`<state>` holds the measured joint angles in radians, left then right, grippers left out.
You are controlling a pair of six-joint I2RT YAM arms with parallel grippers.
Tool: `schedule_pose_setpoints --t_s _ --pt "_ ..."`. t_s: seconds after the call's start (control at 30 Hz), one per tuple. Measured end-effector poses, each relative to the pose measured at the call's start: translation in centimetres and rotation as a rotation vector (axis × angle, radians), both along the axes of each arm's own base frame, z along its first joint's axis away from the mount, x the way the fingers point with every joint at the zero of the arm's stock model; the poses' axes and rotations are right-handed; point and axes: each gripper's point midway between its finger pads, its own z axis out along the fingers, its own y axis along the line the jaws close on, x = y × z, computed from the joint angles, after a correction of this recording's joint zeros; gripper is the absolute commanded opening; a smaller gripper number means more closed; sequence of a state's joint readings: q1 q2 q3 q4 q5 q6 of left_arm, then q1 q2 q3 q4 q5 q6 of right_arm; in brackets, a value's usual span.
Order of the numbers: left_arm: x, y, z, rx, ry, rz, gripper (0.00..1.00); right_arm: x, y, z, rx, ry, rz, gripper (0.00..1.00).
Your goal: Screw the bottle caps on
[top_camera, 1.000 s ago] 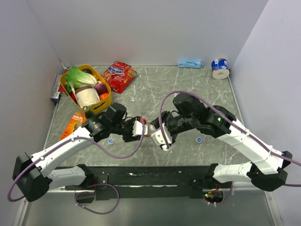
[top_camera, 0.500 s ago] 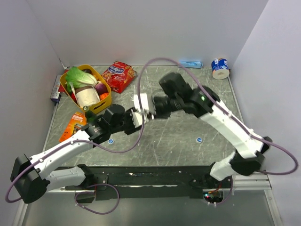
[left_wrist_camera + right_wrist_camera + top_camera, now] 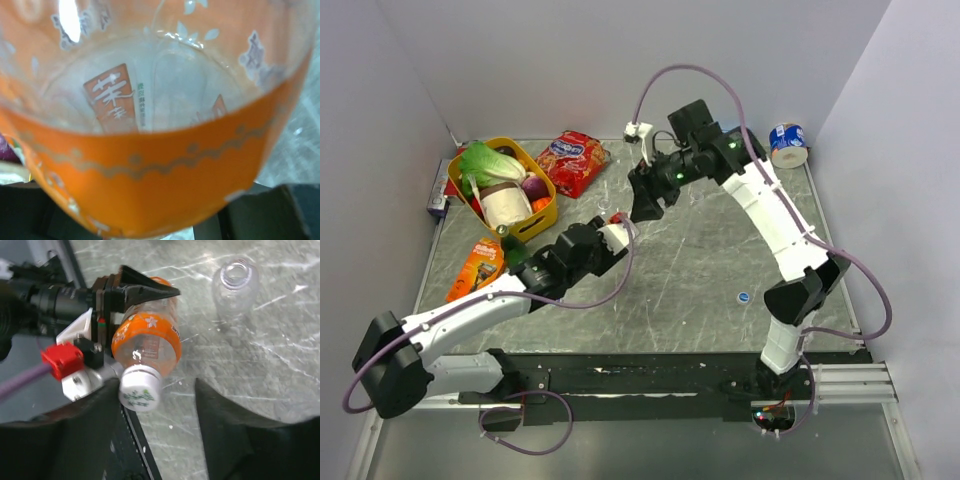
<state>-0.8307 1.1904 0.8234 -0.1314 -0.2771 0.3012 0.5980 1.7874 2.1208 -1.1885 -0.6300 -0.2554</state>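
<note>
Left gripper (image 3: 613, 238) clamps orange bottle (image 3: 147, 342), pale cap (image 3: 140, 388) on neck pointing up at right gripper (image 3: 160, 440), fingers apart, empty. Uncapped clear bottle (image 3: 235, 285) stands nearby; blue cap (image 3: 743, 296) nearer right arm.

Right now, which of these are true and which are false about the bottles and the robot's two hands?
1. The left gripper holds the small orange-labelled plastic bottle. True.
2. That orange bottle has no cap. False: a whitish round plastic cap sits on its neck.
3. The clear see-through plastic bottle has no cap on its open neck. True.
4. The right gripper is pinching a blue cap. False: it is open and holds nothing.
</note>
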Motion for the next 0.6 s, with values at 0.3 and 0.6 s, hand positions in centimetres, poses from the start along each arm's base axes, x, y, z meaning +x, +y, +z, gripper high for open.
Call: schedule_pose_setpoints --t_s 0.3,0.6 --pt "-2.5 -0.1 -1.1 -0.033 0.081 -0.259 0.01 -6.9 -3.2 4.2 0.068 -0.416 0.404 0.76" --pt "-5.9 -1.3 -3.5 0.082 0.208 -0.569 0.01 -13.8 -4.1 2.7 0.048 -0.902 0.759 0.68"
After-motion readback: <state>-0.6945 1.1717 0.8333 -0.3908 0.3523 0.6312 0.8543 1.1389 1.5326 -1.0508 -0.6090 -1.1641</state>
